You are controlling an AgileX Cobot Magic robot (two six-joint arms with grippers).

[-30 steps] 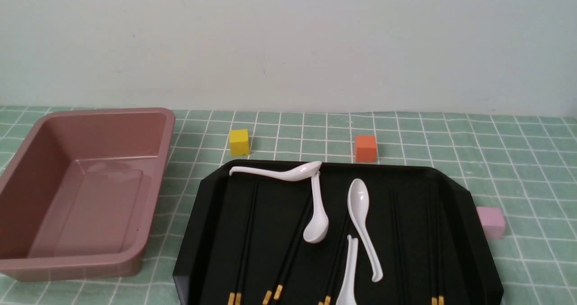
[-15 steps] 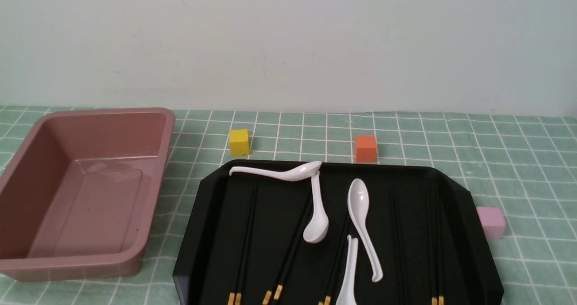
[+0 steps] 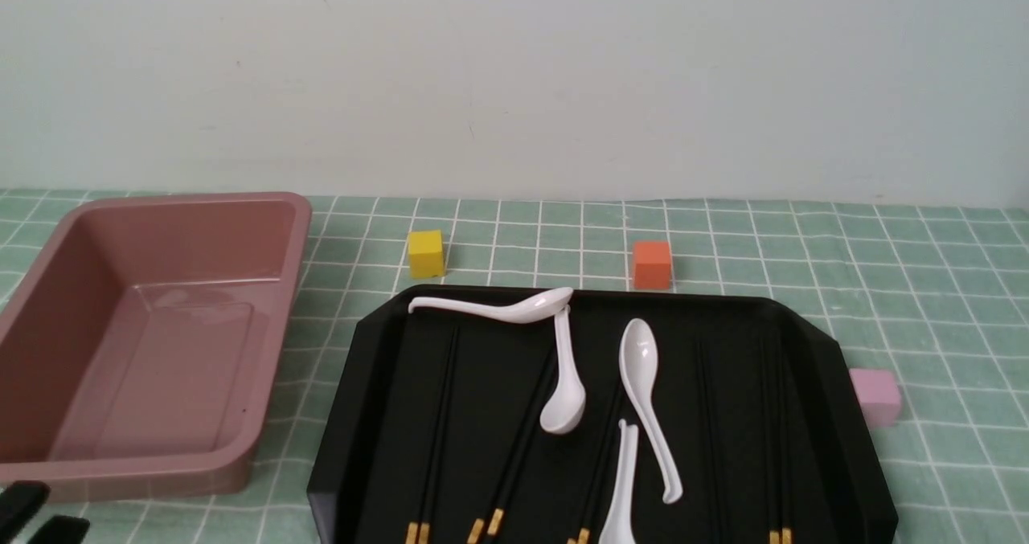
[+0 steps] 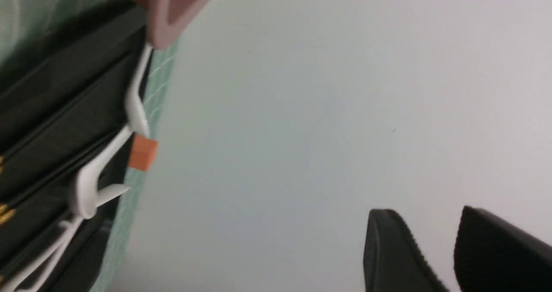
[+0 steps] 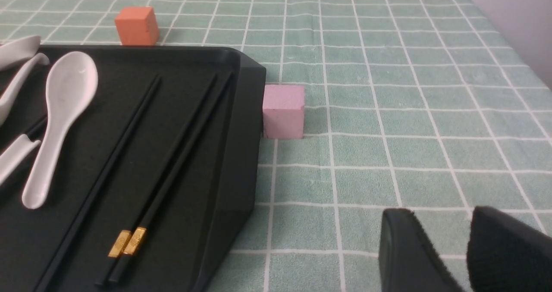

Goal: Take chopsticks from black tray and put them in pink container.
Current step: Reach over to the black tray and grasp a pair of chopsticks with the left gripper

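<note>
All of the chopsticks (image 3: 438, 415) lie on the black tray (image 3: 358, 415), running near to far with their gold bands at the near edge, and white spoons (image 3: 643, 383) lie among the middle pairs. The pink container (image 3: 161, 231) stands to the left of the tray, apart from it, with nothing inside. So no stick has been transferred yet.

What has changed is at the near left corner of the front view. The left gripper (image 3: 44, 516), absent half a second ago, now edges into view just near of the container's near wall. Nothing on the table has shifted. Its wrist camera is tilted and blurred, looking mostly at the wall, but the fingers seem slightly parted with nothing between them.

The right gripper (image 5: 440, 216) hovers low over the checked cloth (image 5: 388, 111), right of the tray. Its jaws are likewise a little apart and empty.

I take this as the left arm starting its reach. The leftmost pair is the likeliest first pick, as it lies clear of the spoons and closest to the container.
</note>
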